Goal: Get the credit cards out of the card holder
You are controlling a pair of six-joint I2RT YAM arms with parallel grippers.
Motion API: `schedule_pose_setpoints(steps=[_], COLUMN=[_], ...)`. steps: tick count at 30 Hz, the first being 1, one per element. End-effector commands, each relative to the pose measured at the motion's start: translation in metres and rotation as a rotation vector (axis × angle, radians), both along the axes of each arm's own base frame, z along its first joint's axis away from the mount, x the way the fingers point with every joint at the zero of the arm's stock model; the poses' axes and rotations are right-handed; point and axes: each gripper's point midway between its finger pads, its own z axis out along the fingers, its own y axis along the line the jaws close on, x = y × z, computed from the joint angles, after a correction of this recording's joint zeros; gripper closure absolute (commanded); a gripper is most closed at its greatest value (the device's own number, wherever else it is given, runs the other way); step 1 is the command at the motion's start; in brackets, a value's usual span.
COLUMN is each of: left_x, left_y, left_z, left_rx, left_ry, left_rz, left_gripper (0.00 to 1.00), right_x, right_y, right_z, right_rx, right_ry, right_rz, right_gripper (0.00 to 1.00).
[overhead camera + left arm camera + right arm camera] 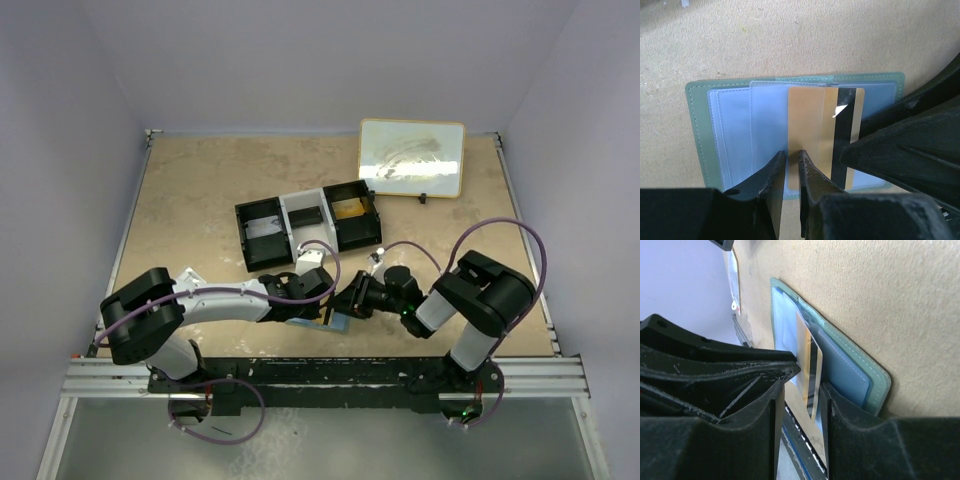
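The card holder lies open on the table, grey-green outside, light blue inside. The orange-tan credit card, with a black stripe, rests over its right half, partly out of a clear pocket. My left gripper stands over the card's left edge, its jaws a narrow gap apart with that edge between them. My right gripper is open, and the card's near corner stands between its fingers. The card holder also shows in the right wrist view. The dark card is not in view. Both grippers meet near the front edge.
A black-and-white three-compartment tray stands just behind the grippers. A framed pale board leans at the back right. The table's front rail is just near of the card holder. My right gripper's fingers crowd the left wrist view's right side.
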Motion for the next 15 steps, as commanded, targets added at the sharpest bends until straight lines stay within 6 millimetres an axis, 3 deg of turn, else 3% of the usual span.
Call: schedule_pose_setpoints(steps=[1,15], left_x=[-0.008,-0.006], left_y=[0.007,0.006], left_z=[-0.011,-0.009], left_rx=[0.022,0.024], left_ry=[0.029,0.02], left_rz=[-0.003,0.0], left_gripper=[0.87,0.87], right_x=[0.005,-0.005], right_y=[-0.003,0.01], right_z=[0.012,0.006], right_rx=[0.061,0.067], right_ry=[-0.064,-0.055], right_rz=[-0.039,0.024], right_gripper=[0.61,0.72])
